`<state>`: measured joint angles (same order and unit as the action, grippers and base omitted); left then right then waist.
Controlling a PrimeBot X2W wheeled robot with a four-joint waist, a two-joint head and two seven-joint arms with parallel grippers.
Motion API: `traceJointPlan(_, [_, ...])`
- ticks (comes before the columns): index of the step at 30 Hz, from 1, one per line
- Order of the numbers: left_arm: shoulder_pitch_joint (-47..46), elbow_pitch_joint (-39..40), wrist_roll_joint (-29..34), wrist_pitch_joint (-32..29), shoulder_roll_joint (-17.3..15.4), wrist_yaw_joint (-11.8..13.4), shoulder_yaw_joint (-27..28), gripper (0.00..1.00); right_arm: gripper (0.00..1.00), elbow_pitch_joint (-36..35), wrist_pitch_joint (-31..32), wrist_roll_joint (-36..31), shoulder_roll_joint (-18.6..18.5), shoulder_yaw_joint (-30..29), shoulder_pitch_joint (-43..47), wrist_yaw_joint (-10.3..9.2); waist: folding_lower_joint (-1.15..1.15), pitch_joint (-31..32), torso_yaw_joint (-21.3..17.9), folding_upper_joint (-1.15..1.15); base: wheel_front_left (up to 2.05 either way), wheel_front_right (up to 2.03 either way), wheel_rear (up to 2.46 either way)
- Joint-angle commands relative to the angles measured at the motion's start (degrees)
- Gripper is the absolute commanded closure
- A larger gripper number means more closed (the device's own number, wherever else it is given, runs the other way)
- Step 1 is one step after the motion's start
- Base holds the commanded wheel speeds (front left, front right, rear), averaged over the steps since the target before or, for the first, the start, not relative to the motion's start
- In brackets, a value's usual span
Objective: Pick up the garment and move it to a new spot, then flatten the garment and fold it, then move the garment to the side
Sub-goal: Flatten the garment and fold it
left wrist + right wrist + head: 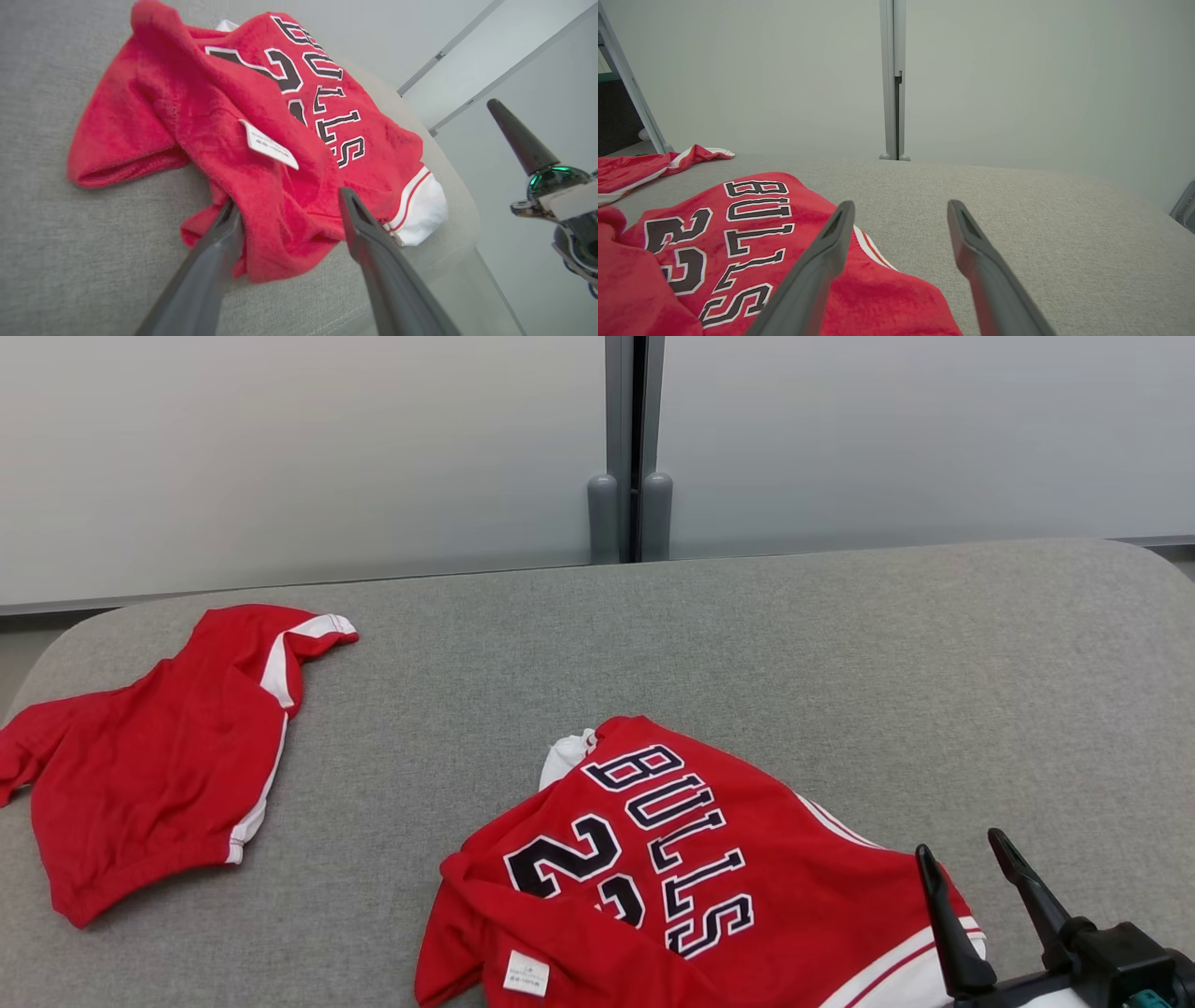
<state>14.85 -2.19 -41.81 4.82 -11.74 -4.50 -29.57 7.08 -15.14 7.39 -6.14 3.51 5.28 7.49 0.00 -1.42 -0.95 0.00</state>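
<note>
Seeing red jersey (822, 896) crumpled at near edge of grey worktop (747, 635), "BULLS" lettering up, white tag (526, 973) on a folded-over flap. Reading left gripper (288, 199) as spread wide, fingers (373, 261) straddling a bunched fold at the near hem; possibly brushing cloth, hard to tell, but not clamped on anything. Reading right gripper (960, 845) as parted wide too, gripping nothing, poised over the white-trimmed right end of jersey. Also spotting second red garment (159, 756) with white stripe, well apart at left of worktop.
</note>
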Motion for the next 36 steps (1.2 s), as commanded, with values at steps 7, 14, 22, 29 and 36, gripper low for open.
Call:
traceJointPlan(7, [-4.73, -0.42, -1.55, -1.11, -0.69, -0.12, 2.4, 0.0, 0.0, 0.39, -0.01, 0.47, -0.52, 0.97, 0.6, 0.01, 0.0, 0.6, -1.16, 0.0, 0.0, 0.0, 0.0])
traceJointPlan(14, [-8.08, -6.43, -2.52, -2.33, 0.72, 1.32, 3.01, 0.0, 0.0, 0.5, -0.01, 0.69, -0.22, 0.97, -0.32, 0.01, 0.0, 0.18, -4.33, 0.0, 0.0, 0.0, 0.0])
traceJointPlan(22, [-4.36, -4.31, -1.2, -0.13, -0.72, 7.29, 6.3, 0.0, 0.0, 0.2, -0.01, 0.54, -0.17, -0.25, 0.95, 0.01, 0.0, 0.41, -6.23, 0.0, 0.0, 0.0, 0.0])
traceJointPlan(29, [-1.48, 0.59, -2.82, -4.8, -4.05, 8.64, 6.61, 0.03, 0.0, 0.02, -0.01, 0.55, 0.03, -0.05, 0.52, 0.01, 0.0, 0.17, -5.59, 0.0, 0.0, 0.0, 0.0])
traceJointPlan(36, [-4.41, -2.76, -5.36, -8.3, -2.77, 6.63, 5.17, 0.88, 0.0, 0.12, -0.01, 0.63, -0.26, 0.55, -0.45, 0.01, 0.0, -0.22, -5.5, 0.0, 0.0, 0.0, 0.0])
